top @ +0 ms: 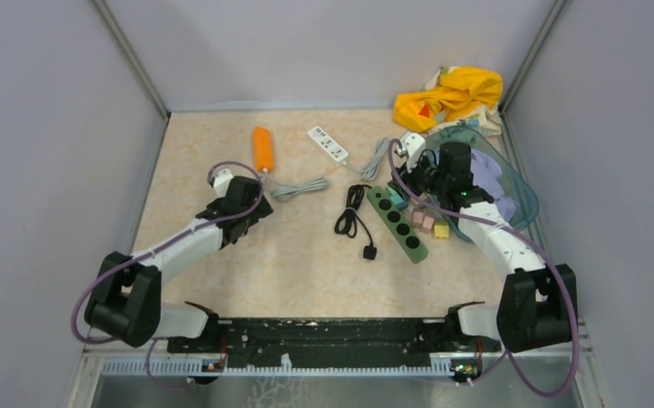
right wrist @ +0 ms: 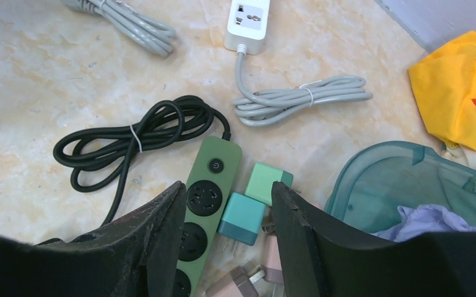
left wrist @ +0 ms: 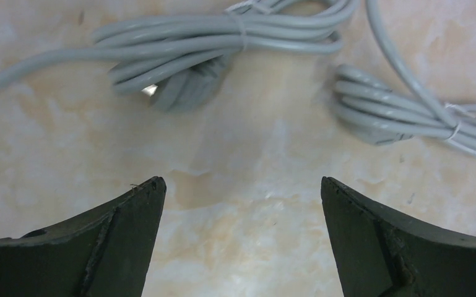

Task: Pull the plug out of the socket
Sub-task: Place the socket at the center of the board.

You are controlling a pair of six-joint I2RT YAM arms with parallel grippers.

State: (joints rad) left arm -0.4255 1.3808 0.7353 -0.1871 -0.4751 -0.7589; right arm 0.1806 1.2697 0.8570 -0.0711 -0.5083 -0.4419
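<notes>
Hovering above green power strip [right wrist: 205,185]: right gripper [right wrist: 228,185] was part-open, held nothing | left gripper [left wrist: 241,182] spread wide over table [left wrist: 235,154] by grey cables [left wrist: 210,43] | teal plug [right wrist: 241,213] lay loose beside strip, visible sockets looked vacant | recommended: confirm every socket vacant before retracting.

In the right wrist view, the green power strip [right wrist: 213,154] goes under the right fingers [right wrist: 155,238] and off the bottom edge. The top edge cuts the white power strip [right wrist: 247,21]. In the left wrist view, the grey cords [left wrist: 223,40] run off the edges.
</notes>
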